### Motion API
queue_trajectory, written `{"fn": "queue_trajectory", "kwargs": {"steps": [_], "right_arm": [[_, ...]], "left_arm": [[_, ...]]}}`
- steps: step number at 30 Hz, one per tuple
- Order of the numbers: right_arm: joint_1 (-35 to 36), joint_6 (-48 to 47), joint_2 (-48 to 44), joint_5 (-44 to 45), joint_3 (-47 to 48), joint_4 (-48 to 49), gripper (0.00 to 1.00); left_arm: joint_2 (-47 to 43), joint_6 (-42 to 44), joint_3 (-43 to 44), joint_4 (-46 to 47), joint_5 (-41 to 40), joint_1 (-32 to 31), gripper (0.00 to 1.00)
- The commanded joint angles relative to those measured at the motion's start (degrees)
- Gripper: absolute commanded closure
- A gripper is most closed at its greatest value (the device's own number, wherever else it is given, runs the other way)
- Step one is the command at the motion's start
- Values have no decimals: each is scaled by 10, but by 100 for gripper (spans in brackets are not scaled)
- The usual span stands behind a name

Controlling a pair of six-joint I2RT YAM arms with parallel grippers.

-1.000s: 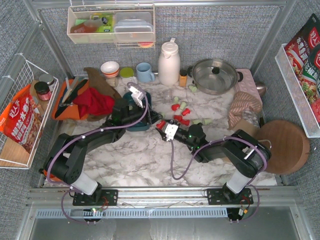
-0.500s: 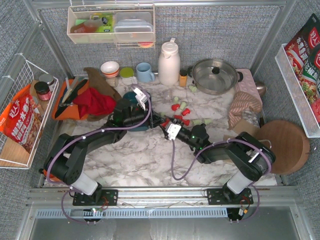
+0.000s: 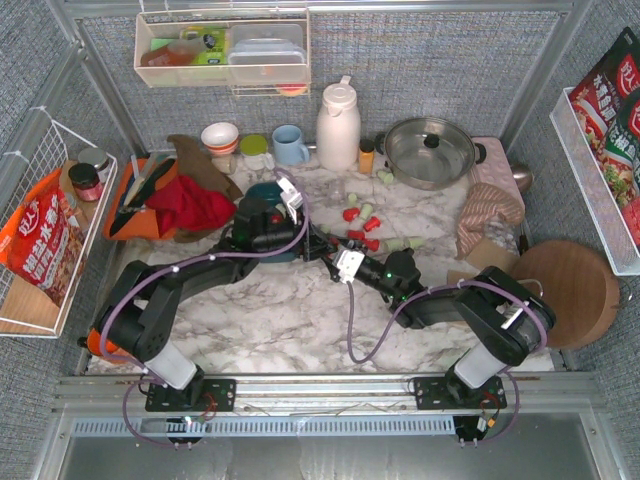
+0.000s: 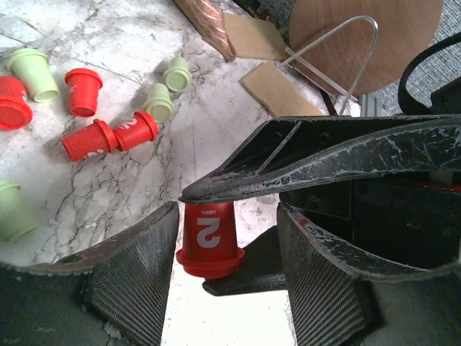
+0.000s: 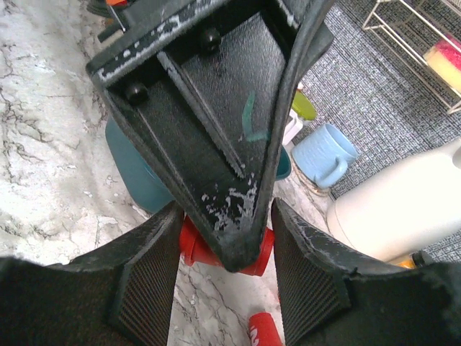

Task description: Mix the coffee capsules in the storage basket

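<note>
My right gripper [image 3: 329, 253] [image 5: 227, 245] is shut on a red coffee capsule [image 4: 209, 234] [image 5: 195, 246], pinching it end to end above the marble table. My left gripper [image 3: 317, 245] [image 4: 227, 238] is open, its fingers on either side of that same capsule, the left one at its flange. The dark teal storage basket [image 3: 263, 189] [image 5: 137, 173] lies under the left wrist, mostly hidden. Loose capsules lie on the table to the right: red ones [image 3: 350, 213] [image 4: 83, 90] and mint green ones [image 3: 367, 210] [image 4: 32, 72].
An orange tray [image 3: 125, 215] with a red cloth is at the left. A blue mug [image 3: 290, 145], a white jug [image 3: 338, 125] and a steel pot [image 3: 430, 150] stand at the back. A round wooden board [image 3: 565, 290] lies at the right, and a wire basket [image 3: 40, 230] hangs at the far left.
My left gripper has reached right and now brackets the red capsule. My right gripper has kept hold of it and shifted slightly right.
</note>
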Motion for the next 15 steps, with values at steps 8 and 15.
{"fn": "queue_trajectory", "kwargs": {"steps": [8,15], "right_arm": [[5,24,-1,-3,12,29,55],[5,51,-21,60,5,-1,31]], "left_arm": [[31,30,37,-43,49,-12,43],[6,33,37,-73,-46,-10,60]]}}
